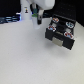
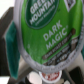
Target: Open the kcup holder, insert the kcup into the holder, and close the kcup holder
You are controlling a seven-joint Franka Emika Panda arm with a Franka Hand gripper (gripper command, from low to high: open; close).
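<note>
The kcup [image 1: 37,20], a small pod with a bright green top, is held in my gripper [image 1: 36,19], just to the exterior view's left of the kcup holder and above the white table. In the wrist view its green lid [image 2: 45,30], printed "Dark Magic", fills most of the picture, with a dark finger [image 2: 10,40] beside it. The kcup holder [image 1: 61,34] is a black box with a pale front panel [image 1: 63,44]. Its round slots show from above and hold pods with reddish and bluish tops [image 1: 67,34]. One reddish-topped pod [image 2: 48,76] shows past the kcup.
The white base of my arm stands at the back, to the exterior view's left of the gripper. Dark blue clutter [image 1: 7,20] lines the back edge. The white table [image 1: 30,60] stretches across the front.
</note>
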